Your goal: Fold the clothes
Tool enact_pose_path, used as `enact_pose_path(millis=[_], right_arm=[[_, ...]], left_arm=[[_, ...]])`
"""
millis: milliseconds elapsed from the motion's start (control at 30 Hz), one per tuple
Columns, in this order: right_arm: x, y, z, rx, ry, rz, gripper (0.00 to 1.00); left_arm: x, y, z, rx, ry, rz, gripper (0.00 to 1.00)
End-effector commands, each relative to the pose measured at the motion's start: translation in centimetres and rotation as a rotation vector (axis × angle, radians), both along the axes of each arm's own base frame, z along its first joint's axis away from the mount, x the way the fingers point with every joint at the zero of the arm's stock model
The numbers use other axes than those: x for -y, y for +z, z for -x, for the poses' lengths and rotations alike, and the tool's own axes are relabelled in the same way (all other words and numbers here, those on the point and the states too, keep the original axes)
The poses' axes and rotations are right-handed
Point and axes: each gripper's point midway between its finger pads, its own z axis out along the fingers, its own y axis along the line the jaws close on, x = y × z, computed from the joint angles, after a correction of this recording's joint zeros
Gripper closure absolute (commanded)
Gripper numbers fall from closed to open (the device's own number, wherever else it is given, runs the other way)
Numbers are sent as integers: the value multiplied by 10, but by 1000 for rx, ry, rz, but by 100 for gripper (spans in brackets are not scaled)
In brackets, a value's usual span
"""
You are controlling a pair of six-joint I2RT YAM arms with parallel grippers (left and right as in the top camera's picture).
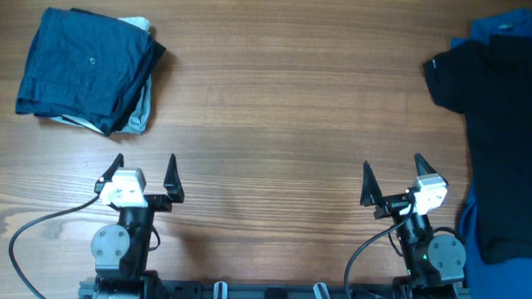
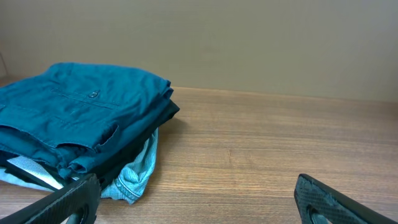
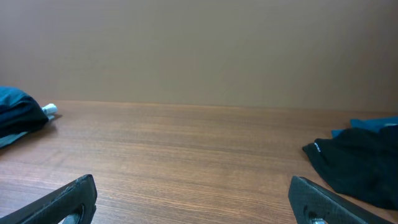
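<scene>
Spread wide and empty, the jaws of the left arm (image 1: 123,191) and right arm (image 1: 427,192) sit above the brown wooden desk (image 1: 276,105), with the soft black T-shirt (image 1: 506,131) lying rumpled at its right edge.

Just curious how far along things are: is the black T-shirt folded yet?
Not folded: the black T-shirt lies spread out, one sleeve sticking out sideways, partly beyond the picture's edge.

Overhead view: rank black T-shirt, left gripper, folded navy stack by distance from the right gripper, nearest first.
1. Black T-shirt: just to the right of the right gripper.
2. Left gripper: level with it, well off to the left.
3. Folded navy stack: far-left corner, beyond the left gripper.
</scene>
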Motion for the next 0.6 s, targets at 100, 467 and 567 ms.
enact_pose_path(millis=[100, 467, 567], right_arm=[[4, 0, -1, 4, -21, 13, 0], [13, 70, 10, 140, -53, -158, 0], [21, 126, 21, 205, -93, -157, 0]], left_arm=[[4, -2, 0, 0, -21, -18, 0], [4, -2, 0, 0, -21, -18, 0], [4, -2, 0, 0, -21, -18, 0]])
